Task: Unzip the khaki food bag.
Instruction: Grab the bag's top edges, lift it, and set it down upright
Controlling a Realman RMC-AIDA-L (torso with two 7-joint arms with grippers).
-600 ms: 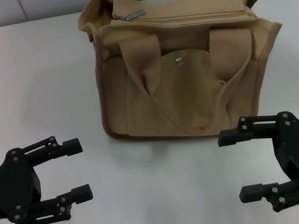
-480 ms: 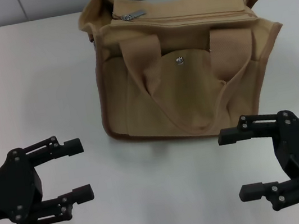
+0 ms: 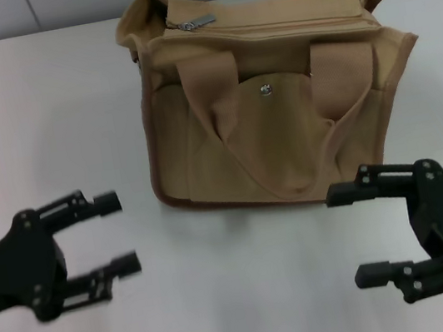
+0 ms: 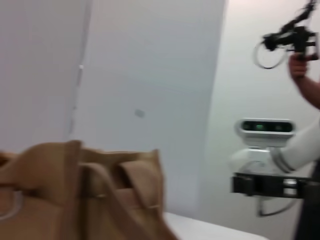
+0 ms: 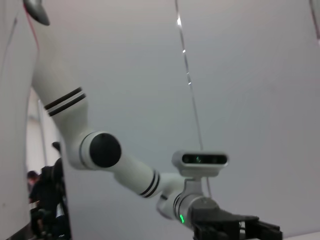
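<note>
Both the left gripper (image 3: 118, 233) and right gripper (image 3: 352, 234) hover with fingers wide, near the zipped khaki food bag (image 3: 270, 99).

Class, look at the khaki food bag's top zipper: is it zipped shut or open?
Shut. The khaki food bag shows its zipper pull at one end and no gap along the top. Both grippers, left and right, hang open, clear of it.
</note>
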